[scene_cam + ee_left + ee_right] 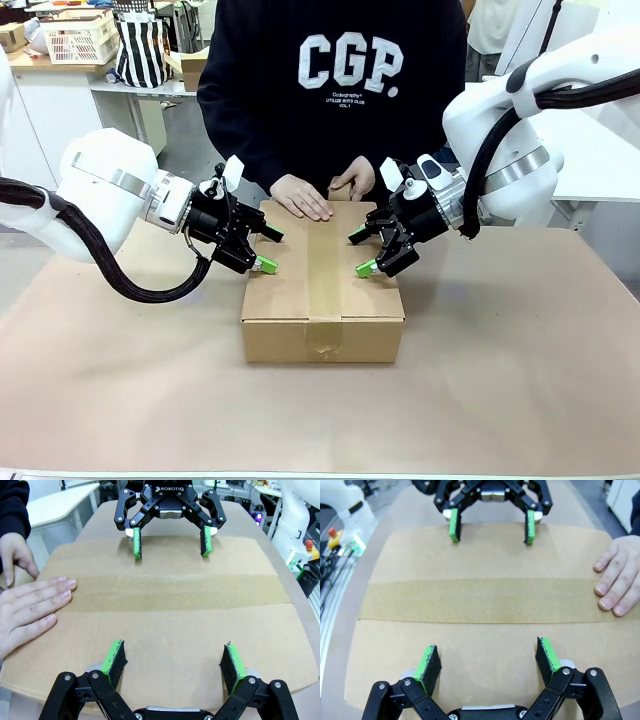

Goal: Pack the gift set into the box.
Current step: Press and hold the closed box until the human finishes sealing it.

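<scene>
Box (322, 275) is being taped shut under the person's hand (301, 197), my left end effector (267, 249) and right end effector (362, 252) both gaping empty at its sides — sealing looks nearly done, so next I'd probably squeeze and lift.

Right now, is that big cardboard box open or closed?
Closed: the box has its top flaps lying flat, with a tape strip running along the centre seam.
</scene>
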`<state>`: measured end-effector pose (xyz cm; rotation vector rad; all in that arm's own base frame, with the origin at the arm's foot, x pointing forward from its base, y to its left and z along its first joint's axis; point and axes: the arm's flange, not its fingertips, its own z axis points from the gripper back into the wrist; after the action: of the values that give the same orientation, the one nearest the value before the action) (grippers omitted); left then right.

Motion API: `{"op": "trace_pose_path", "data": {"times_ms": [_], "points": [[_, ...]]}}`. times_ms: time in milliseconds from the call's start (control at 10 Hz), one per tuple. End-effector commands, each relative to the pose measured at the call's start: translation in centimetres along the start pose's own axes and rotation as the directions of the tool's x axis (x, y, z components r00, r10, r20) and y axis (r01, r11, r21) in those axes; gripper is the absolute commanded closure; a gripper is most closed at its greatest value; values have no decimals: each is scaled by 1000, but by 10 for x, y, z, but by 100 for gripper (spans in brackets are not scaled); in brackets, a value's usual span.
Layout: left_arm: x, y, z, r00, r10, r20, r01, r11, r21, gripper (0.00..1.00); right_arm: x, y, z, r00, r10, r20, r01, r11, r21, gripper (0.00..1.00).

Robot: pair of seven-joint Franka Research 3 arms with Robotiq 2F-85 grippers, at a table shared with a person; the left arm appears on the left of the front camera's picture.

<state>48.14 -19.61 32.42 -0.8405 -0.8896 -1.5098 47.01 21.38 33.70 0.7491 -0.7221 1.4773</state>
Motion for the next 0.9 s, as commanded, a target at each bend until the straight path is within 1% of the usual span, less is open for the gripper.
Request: {"op": "trace_pose_path", "data": {"times_ms": [0, 800], "points": [[-2, -1, 0, 1000, 4, 1, -4, 1000, -1, 0, -3, 0, -2, 1000, 6, 3, -6, 1000, -4, 0], [-2, -1, 0, 1000, 4, 1, -4, 1000, -1, 0, -3, 0, -2, 1000, 6, 3, -6, 1000, -4, 0]]}}
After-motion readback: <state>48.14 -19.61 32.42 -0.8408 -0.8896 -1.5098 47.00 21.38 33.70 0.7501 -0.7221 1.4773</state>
